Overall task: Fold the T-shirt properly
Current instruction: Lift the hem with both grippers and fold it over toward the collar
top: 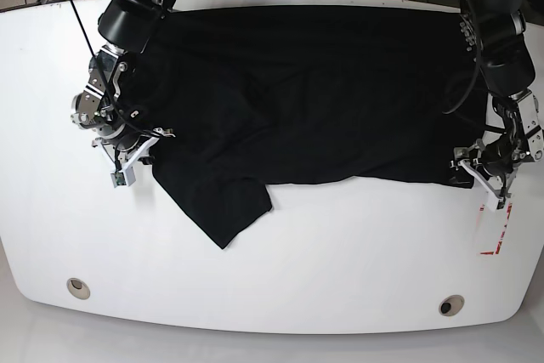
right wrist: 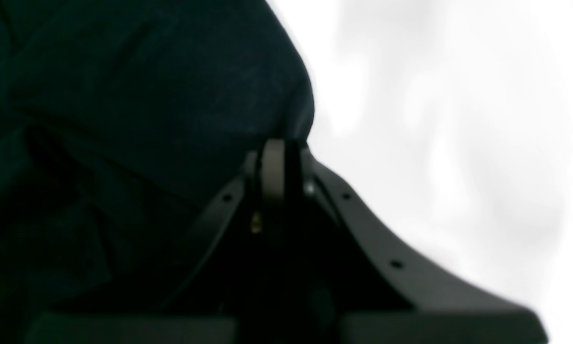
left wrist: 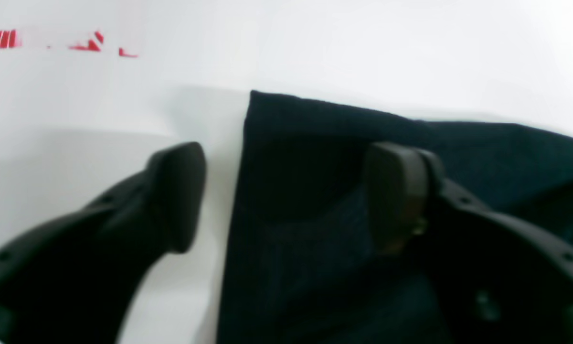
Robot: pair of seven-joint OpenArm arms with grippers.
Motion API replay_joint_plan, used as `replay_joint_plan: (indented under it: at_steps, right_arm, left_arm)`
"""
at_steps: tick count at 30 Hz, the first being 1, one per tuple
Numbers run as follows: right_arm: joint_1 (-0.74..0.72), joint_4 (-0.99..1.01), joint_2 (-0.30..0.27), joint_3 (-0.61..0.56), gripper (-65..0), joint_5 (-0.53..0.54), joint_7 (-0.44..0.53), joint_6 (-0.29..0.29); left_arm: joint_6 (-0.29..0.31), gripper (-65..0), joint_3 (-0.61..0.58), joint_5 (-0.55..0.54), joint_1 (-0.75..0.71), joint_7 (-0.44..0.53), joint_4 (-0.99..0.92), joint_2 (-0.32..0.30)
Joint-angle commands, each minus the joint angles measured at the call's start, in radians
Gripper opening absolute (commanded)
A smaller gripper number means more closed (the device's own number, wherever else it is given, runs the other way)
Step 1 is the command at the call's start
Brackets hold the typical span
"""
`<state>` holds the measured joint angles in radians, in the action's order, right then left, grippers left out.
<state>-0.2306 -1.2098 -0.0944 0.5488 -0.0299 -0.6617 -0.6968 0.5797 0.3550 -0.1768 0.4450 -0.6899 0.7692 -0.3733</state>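
Your right gripper (right wrist: 279, 157) pinching plain black soft T-shirt (top: 323, 91) hem at 9 o'clock; left gripper (left wrist: 286, 196) spread over corner at 3 o'clock. Lift now, cloth likely skews.

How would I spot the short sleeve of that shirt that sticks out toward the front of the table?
Start from the white table and the black T-shirt spread across its far half. Follow the shirt's front edge toward the right gripper, which is shut on the cloth at the view's left. Beside it, the sleeve is the only flap jutting diagonally onto bare table, ending in a point.
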Motion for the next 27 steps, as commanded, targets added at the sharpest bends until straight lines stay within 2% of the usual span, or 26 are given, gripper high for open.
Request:
replay_joint_plan:
  at_steps: [1,2,4,6,14,18,27]
  right_arm:
    - [-0.019,-0.017,-0.011,-0.002,-65.0,0.0,0.001,-0.001]
    - [-0.019,-0.017,-0.011,-0.002,-65.0,0.0,0.001,-0.001]
    - [-0.022,-0.017,-0.011,-0.002,-65.0,0.0,0.001,-0.001]
    - [-0.023,-0.017,-0.012,-0.002,-65.0,0.0,0.001,-0.001]
    - [-0.04,-0.048,-0.015,-0.003,-65.0,-0.002,-0.003,-0.001]
    - [-0.042,-0.115,-0.014,-0.003,-65.0,-0.005,-0.02,-0.001]
    - [-0.045,-0.296,-0.018,-0.003,-65.0,-0.005,-0.154,-0.001]
  left_arm:
    - [0.004,-40.0,-0.014,-0.005,0.019,0.003,0.008,-0.006]
    - [0.004,-44.2,-0.015,-0.005,0.019,0.008,0.009,-0.002]
    - [0.004,-57.4,-0.021,-0.005,0.018,0.034,0.016,0.017]
    - [0.004,-64.2,-0.023,-0.005,0.018,0.045,0.016,0.02]
    - [0.006,-64.6,-0.023,-0.007,0.019,0.052,0.023,0.021]
    - [0.009,-64.6,-0.017,-0.008,0.016,0.046,0.094,0.023]
    - [0.01,-64.6,0.022,-0.011,-0.042,-0.073,0.362,0.026]
